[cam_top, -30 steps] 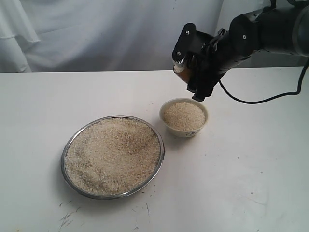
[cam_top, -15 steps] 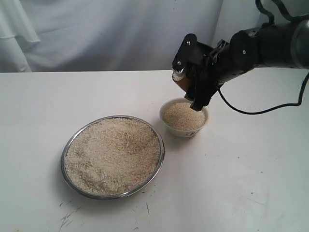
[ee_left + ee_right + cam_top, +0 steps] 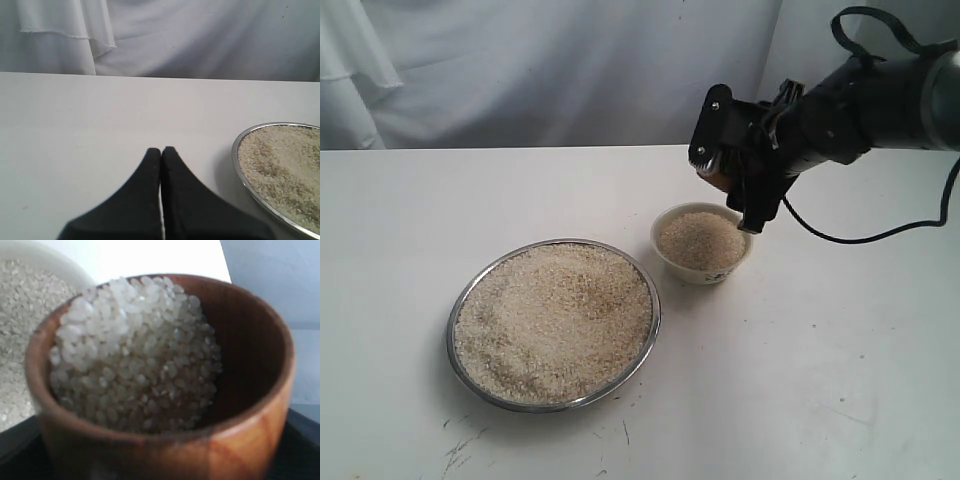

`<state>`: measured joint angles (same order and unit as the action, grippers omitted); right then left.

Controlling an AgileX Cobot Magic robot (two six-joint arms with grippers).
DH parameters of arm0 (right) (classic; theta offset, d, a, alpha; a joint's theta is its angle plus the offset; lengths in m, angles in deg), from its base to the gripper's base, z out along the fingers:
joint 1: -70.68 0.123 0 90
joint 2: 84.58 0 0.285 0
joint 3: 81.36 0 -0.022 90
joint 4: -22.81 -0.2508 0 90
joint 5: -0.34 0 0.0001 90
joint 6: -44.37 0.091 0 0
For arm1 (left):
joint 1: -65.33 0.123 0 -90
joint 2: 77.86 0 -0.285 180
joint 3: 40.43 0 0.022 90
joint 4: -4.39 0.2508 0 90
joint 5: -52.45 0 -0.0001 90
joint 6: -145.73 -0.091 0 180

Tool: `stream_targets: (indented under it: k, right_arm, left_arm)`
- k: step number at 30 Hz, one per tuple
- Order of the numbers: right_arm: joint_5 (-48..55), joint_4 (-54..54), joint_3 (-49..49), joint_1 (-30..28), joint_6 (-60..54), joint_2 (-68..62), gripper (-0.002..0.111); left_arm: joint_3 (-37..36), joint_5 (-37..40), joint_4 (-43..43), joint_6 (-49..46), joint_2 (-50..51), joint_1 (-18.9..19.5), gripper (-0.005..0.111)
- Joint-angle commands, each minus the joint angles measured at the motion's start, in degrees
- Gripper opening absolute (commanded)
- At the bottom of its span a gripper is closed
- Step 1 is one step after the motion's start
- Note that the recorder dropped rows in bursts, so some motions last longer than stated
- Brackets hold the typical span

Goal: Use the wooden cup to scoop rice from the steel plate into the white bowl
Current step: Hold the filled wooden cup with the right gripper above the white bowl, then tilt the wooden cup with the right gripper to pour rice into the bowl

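Observation:
My right gripper [image 3: 728, 192] is shut on the wooden cup [image 3: 717, 180], holding it just above the far rim of the white bowl [image 3: 705, 272]. In the right wrist view the reddish-brown wooden cup [image 3: 240, 440] is tilted and heaped with rice [image 3: 135, 355], which lies toward its lower lip, and the white bowl [image 3: 65, 266] shows beyond that lip. The bowl holds a mound of rice [image 3: 700, 240]. The steel plate [image 3: 451, 335] lies front left of the bowl, covered with rice [image 3: 555, 320]. My left gripper [image 3: 161, 150] is shut and empty, over the table beside the steel plate [image 3: 239, 167].
A white table [image 3: 840, 380] carries everything, with a pale cloth backdrop [image 3: 520, 70] behind it. A black cable [image 3: 860, 208] trails from the right arm over the table to the right of the bowl. Small dark scuffs [image 3: 460, 450] mark the table's front edge.
My right gripper has carried the wooden cup to the right and a little lower, closer over the bowl's far rim. Plate and bowl have not moved.

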<state>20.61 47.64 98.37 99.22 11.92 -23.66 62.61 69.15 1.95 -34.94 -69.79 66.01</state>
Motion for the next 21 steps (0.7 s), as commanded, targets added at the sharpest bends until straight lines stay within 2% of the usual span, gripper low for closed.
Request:
stream_targets:
  k: [1, 21]
  right_arm:
    - [0.56, 6.38, -0.23, 0.89, 3.56, 0.29, 0.000]
    - [0.81, 17.00, -4.12, 2.06, 4.34, 0.29, 0.000]
  left_arm:
    - [-0.26, -0.36, -0.04, 0.18, -0.29, -0.09, 0.000]
    - [-0.26, -0.36, -0.04, 0.18, -0.29, -0.09, 0.000]
